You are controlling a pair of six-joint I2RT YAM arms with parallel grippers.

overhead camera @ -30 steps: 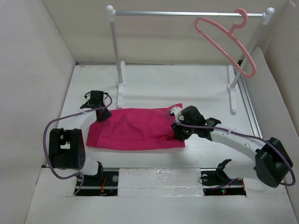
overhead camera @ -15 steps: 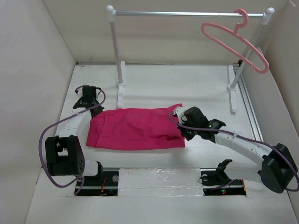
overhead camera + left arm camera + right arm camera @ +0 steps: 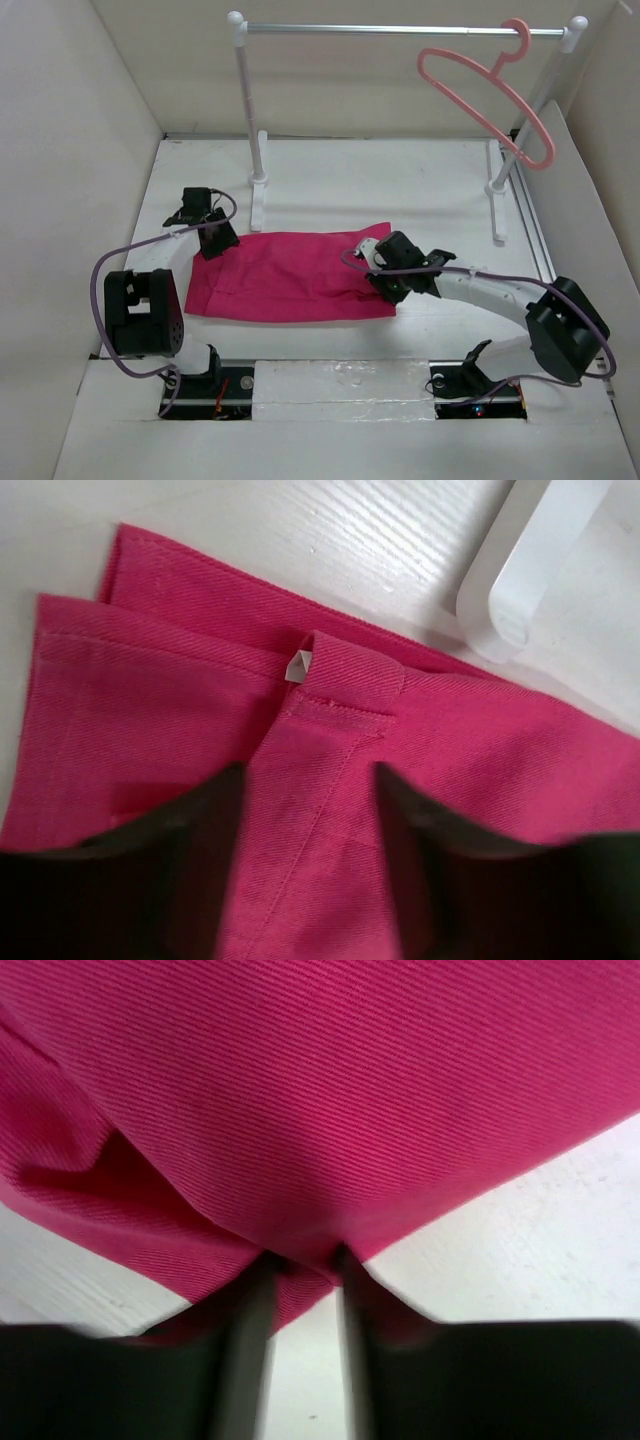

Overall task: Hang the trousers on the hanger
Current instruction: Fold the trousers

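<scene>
The magenta trousers (image 3: 285, 278) lie folded flat on the white table. My left gripper (image 3: 214, 240) is over their far-left corner; in the left wrist view it (image 3: 310, 830) is open, its dark fingers (image 3: 195, 865) either side of a seam below a belt loop on the trousers (image 3: 480, 750). My right gripper (image 3: 385, 278) is at the trousers' right end; in the right wrist view it (image 3: 300, 1265) is closing on the edge of the cloth (image 3: 330, 1100), which bunches at the fingertips. The pale-pink hanger (image 3: 487, 92) hangs tilted from the rail's right end.
The white-and-silver garment rail (image 3: 400, 30) stands across the back, its left post (image 3: 250, 120) and foot just behind the trousers' left end; that foot shows in the left wrist view (image 3: 530, 570). White walls enclose the table on three sides.
My left gripper moved slightly left and has come back over the trousers' corner. My right gripper has shifted slightly left on the cloth's right end. The hanger swings on the rail.
</scene>
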